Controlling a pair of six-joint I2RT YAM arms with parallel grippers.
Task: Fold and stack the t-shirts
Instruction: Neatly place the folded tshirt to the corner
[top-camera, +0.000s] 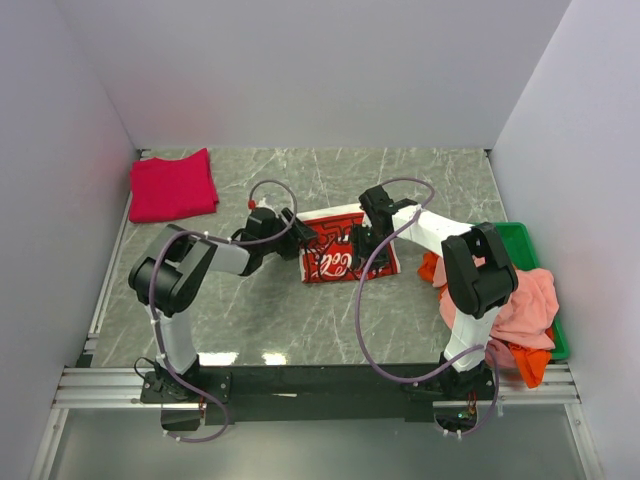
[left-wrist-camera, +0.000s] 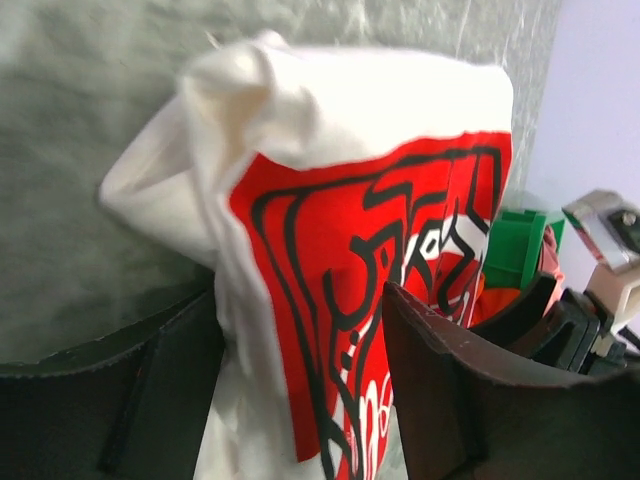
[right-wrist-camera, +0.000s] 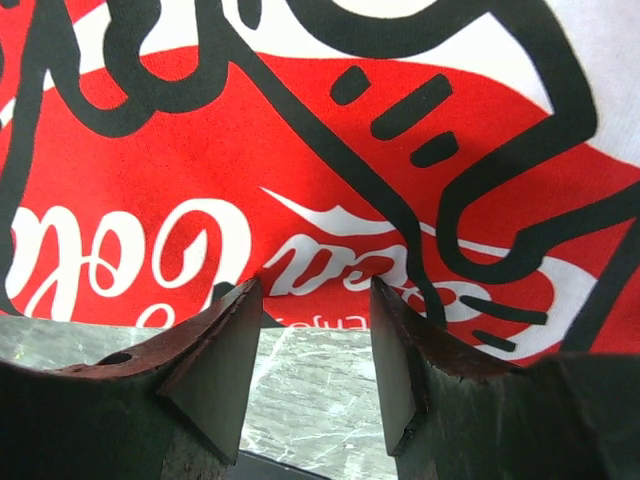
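The white t-shirt with red logo print (top-camera: 345, 252) lies partly folded mid-table, between both arms. My left gripper (top-camera: 293, 237) is at its left edge; in the left wrist view the bunched white cloth and red print (left-wrist-camera: 340, 200) fill the gap between the wide-standing fingers of the left gripper (left-wrist-camera: 300, 300). My right gripper (top-camera: 365, 240) hovers over the shirt's near right part. In the right wrist view the right gripper (right-wrist-camera: 315, 290) is open at the printed hem (right-wrist-camera: 300, 150), with bare marble between the fingers. A crimson t-shirt (top-camera: 172, 185) lies folded at the back left.
A green bin (top-camera: 530, 245) stands along the right wall, showing again as the green bin (left-wrist-camera: 515, 245) in the left wrist view. Salmon-pink cloth (top-camera: 525, 300) and orange cloth (top-camera: 532, 365) are heaped over it. Walls close in on three sides.
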